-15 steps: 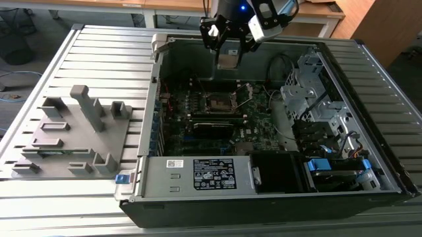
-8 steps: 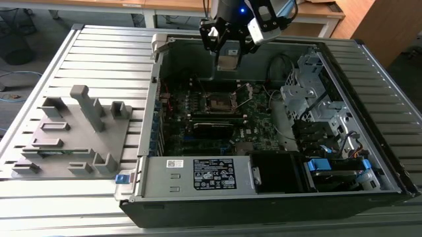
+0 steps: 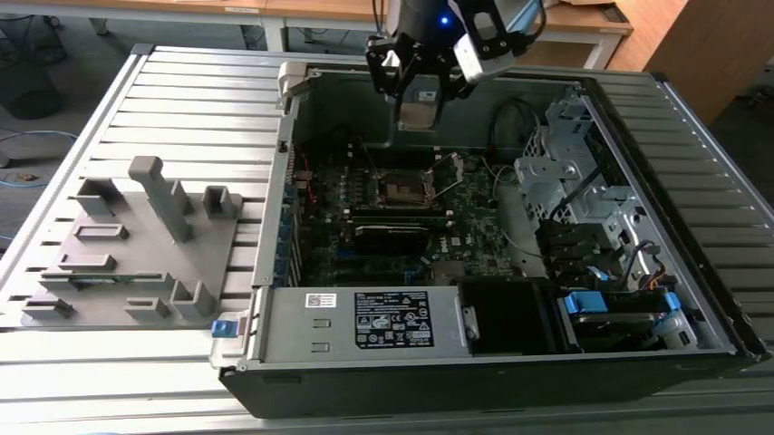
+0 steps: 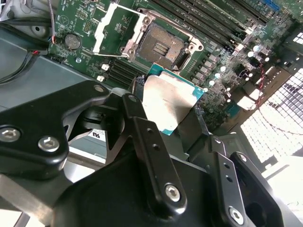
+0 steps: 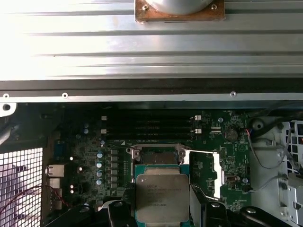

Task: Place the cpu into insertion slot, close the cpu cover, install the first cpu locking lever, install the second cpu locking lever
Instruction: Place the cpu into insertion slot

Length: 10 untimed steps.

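My gripper (image 3: 418, 107) hangs above the open computer case and is shut on the cpu (image 3: 418, 116). In both wrist views the cpu (image 4: 170, 101) (image 5: 162, 197) is a square chip with a dull metal top and a teal edge, held between two black fingers (image 4: 136, 101) (image 5: 208, 208). It hovers over the motherboard, close to the bare insertion slot (image 4: 163, 45) (image 3: 400, 188), without touching it. The cpu cover (image 4: 116, 28) (image 5: 215, 172), a silvery window frame, stands flipped open beside the slot. A thin locking lever (image 5: 203, 151) stands raised next to the cover.
The case lies open on a slatted metal table (image 3: 181, 100). A grey fixture with upright posts (image 3: 133, 245) sits at the exterior view's left. The power supply (image 3: 387, 322) and a drive cage (image 3: 568, 172) flank the motherboard. Memory slots (image 5: 151, 125) run beside the slot.
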Available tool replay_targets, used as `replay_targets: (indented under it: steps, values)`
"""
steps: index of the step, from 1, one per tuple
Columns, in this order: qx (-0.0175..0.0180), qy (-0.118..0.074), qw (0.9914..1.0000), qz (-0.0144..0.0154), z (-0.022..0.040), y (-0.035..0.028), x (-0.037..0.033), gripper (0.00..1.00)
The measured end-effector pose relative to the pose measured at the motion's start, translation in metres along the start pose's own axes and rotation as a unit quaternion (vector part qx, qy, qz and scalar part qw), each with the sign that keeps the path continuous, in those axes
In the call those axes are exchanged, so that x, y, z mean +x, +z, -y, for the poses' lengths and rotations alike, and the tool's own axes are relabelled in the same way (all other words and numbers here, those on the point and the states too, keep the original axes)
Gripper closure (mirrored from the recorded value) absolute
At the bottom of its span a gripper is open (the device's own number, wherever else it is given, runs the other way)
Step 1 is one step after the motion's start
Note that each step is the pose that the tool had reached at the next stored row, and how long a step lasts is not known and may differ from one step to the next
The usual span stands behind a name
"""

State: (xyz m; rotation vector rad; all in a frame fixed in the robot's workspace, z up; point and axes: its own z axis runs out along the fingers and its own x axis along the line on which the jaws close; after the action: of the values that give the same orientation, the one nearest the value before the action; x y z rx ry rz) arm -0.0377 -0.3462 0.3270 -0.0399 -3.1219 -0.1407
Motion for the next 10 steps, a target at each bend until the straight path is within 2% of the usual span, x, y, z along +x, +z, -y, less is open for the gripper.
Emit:
replay_targets:
  steps: [10]
  values:
    - [0.0001, 0.0, 1.0, -0.0001, 0.0009, 0.0098, -0.0002, 0.46]
